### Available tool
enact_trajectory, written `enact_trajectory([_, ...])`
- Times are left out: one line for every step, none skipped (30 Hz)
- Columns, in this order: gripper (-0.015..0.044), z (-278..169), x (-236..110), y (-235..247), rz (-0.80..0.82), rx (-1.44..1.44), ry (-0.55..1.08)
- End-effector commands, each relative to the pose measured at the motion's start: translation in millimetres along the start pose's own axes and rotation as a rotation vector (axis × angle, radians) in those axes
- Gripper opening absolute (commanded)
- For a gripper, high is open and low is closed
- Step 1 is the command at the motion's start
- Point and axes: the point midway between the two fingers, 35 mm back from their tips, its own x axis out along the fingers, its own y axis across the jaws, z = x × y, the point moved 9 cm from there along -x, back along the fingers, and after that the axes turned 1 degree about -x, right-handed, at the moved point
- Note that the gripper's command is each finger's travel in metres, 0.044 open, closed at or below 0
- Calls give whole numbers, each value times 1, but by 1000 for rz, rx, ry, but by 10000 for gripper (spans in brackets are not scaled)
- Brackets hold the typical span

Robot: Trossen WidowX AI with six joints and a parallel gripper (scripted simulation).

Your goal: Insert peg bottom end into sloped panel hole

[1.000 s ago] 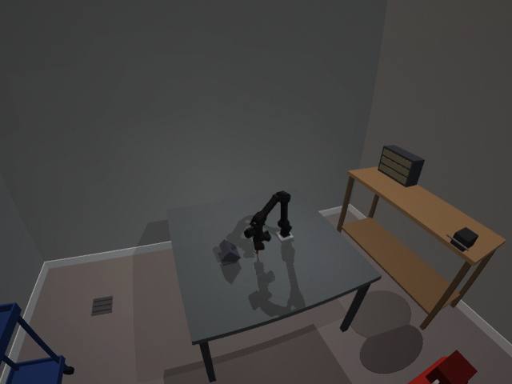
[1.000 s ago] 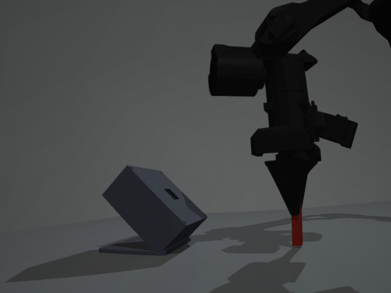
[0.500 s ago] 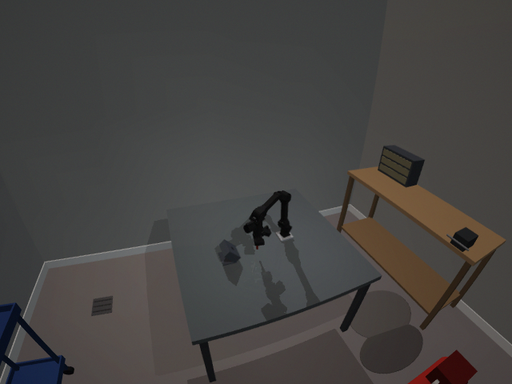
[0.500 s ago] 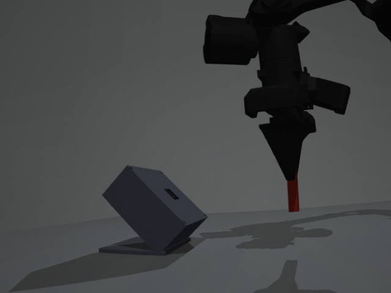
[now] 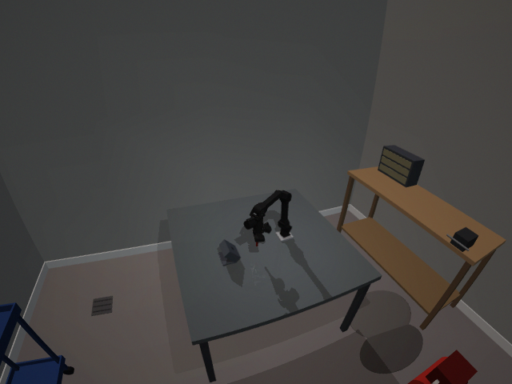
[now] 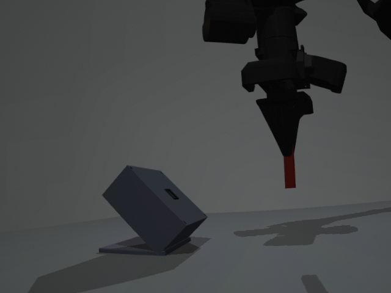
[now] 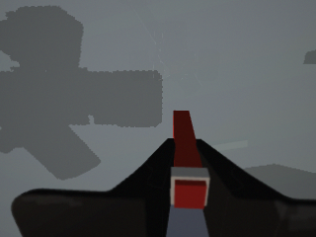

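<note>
My gripper (image 6: 288,154) (image 7: 184,145) is shut on the red flat-sided peg (image 6: 289,173) (image 7: 185,127) (image 5: 257,244). The peg hangs about upright, its bottom end above the table. Its upper end, with a pale band, shows between the fingers in the wrist view. The sloped panel (image 6: 138,195) (image 5: 226,251) is a grey-blue block tilted on a thin base, to the left of the gripper in the exterior view. Its face has one narrow rectangular hole (image 6: 171,194). The gripper is higher than the panel and apart from it. A bit of the panel is seen at the bottom of the wrist view.
The grey table (image 5: 206,306) (image 6: 236,271) bears the arm's pale base plate (image 5: 284,236) and the panel's thin base plate (image 6: 126,251). A wooden bench (image 5: 422,206) stands apart at the right, and a blue cart (image 5: 37,370) at the lower left, both off the table.
</note>
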Motion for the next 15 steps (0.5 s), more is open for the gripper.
enact_trajectory([0, 0, -2, 1, -5, -17, 32])
enact_trajectory([0, 0, -2, 1, -7, -20, 41])
enact_trajectory([0, 0, -2, 2, -9, -23, 49])
enact_trajectory([0, 0, -1, 2, -11, -26, 57])
enact_trajectory([0, 0, -1, 2, -13, -30, 66])
enact_trajectory([0, 0, -1, 2, -15, -33, 74])
enact_trajectory([0, 0, -1, 3, -16, -36, 82])
enact_trajectory([0, 0, -1, 3, -18, -39, 90])
enact_trajectory([0, 0, -1, 3, -20, -42, 99])
enact_trajectory([0, 0, -1, 3, -22, -45, 107])
enact_trajectory([0, 0, -1, 3, -23, -49, 115])
enact_trajectory([0, 0, -1, 4, -25, -52, 124])
enact_trajectory([0, 0, -1, 4, -27, -55, 132])
enact_trajectory([0, 0, -1, 4, -28, -58, 140])
enact_trajectory([0, 0, -1, 4, -30, -61, 149])
